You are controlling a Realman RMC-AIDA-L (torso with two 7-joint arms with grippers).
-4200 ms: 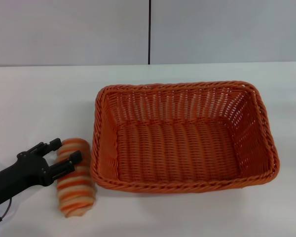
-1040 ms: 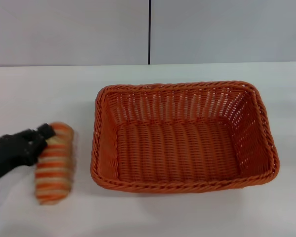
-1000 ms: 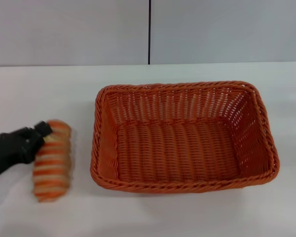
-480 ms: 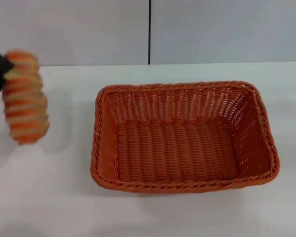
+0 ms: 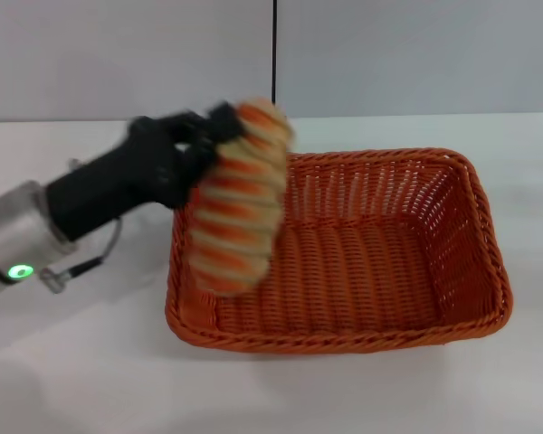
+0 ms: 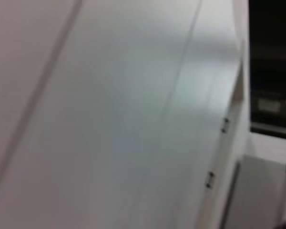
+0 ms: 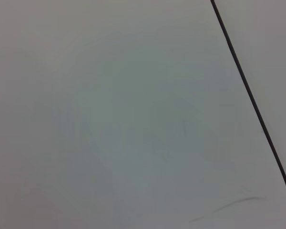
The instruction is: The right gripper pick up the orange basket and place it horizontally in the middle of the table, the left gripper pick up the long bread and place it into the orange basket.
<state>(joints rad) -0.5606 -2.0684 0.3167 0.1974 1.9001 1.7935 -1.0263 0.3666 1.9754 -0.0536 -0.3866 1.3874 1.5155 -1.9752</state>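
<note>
White and smooth, the worktop (image 5: pixel 90 380) fills the head view from side to side. Behind it stands a pale grey wall with one thin dark line (image 5: pixel 274 54) running straight down it. The orange basket (image 5: pixel 371 262) sits flat on the worktop, near the middle and a bit to the right, with its long side running across. Its woven floor shows and has nothing lying on it.

The left gripper (image 5: pixel 219 127) reaches in from the left on a black arm with a silver part, a small green light (image 5: pixel 19 271) and a thin cable. It is closed on the top end of the long bread (image 5: pixel 238 203). The long bread hangs up in the air, tilted, over the left side of the orange basket. It looks blurry.

From the left wrist view you see only pale wall panels with thin lines, and a dark patch at one edge.

From the right wrist view you see a plain pale surface with one dark line across a corner. The right gripper does not show in any view.
</note>
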